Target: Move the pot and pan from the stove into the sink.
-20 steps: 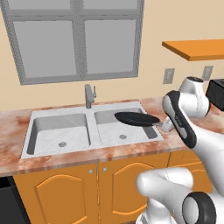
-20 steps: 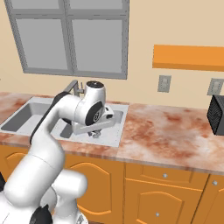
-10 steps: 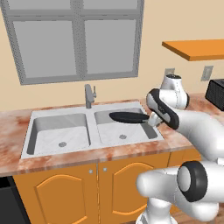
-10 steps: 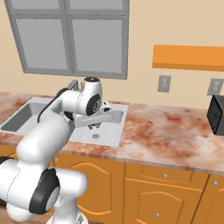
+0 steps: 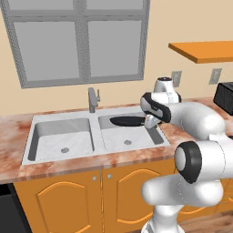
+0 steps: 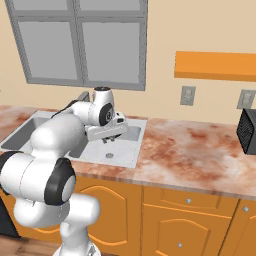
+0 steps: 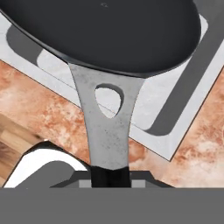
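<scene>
Gripper (image 5: 150, 122) clenches the pan (image 5: 128, 121) by its handle, apparently clear above the sink (image 5: 68, 157) rim, marbled counter (image 6: 200, 160) alongside.

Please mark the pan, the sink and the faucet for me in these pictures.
pan (image 5: 129, 121): left base view, on the black dish, held over the right basin.
sink (image 5: 61, 136): left base view, on the floor of the left basin.
faucet (image 5: 93, 98): left base view, on its upright grey stem.

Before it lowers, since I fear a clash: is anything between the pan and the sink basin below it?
Nothing visible. The gripper holds the pan by its handle over the right basin of the sink, which looks bare.
</scene>
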